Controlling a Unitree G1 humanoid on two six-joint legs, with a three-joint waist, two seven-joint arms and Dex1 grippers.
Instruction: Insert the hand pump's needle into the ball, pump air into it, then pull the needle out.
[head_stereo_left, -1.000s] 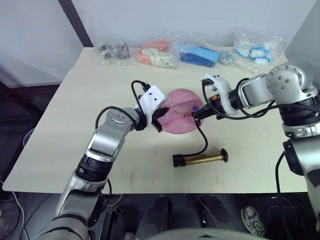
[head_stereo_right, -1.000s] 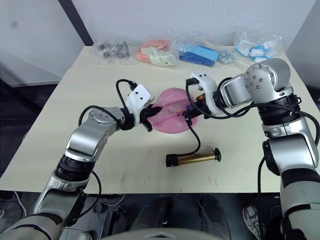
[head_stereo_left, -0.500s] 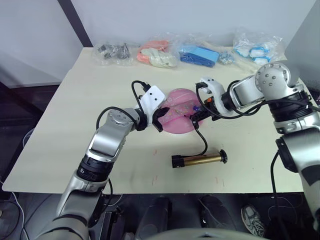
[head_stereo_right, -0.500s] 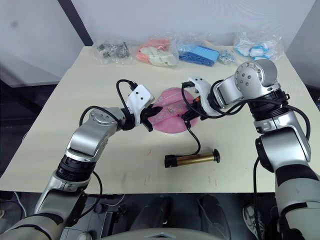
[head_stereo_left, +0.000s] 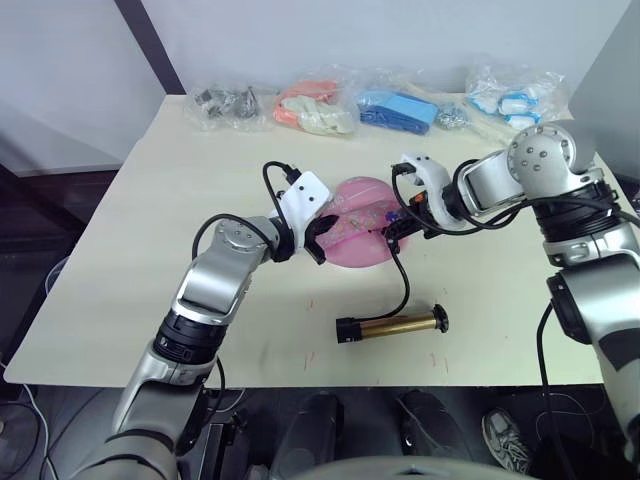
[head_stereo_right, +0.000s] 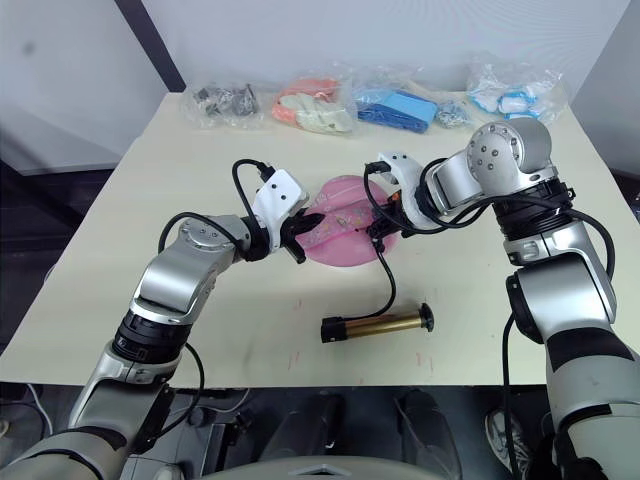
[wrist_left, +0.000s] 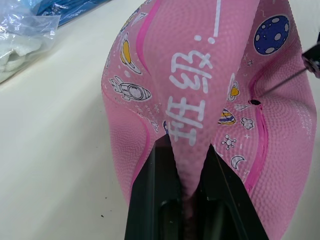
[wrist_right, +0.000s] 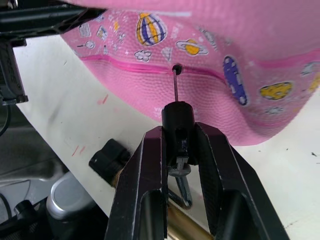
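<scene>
A deflated, saggy pink ball (head_stereo_left: 358, 222) lies near the middle of a pale table (head_stereo_left: 120, 260). The left gripper (wrist_left: 186, 167) is closed on a raised fold of the ball's rubber, pinching it between both black fingers (wrist_left: 157, 185) on the ball's left side. On the ball's right side, the right gripper (wrist_right: 176, 131) clamps the small black fitting at the end of the pump's thin hose (head_stereo_left: 403, 285). The needle (wrist_right: 175, 89) sticks straight out from that fitting, in line with the gripper's fingers, and points at the small valve hole (wrist_right: 176, 68) on a pink stripe of the ball. Its tip sits right at the hole; whether it is inside cannot be told. The hand pump (head_stereo_left: 390, 325) lies flat on the table, nearer the robot than the ball and apart from it, its long axis running left to right, handle end toward the right. The hose curves from the fitting down to the pump. Plastic bags of small items (head_stereo_left: 400, 108) line the table's far edge.
</scene>
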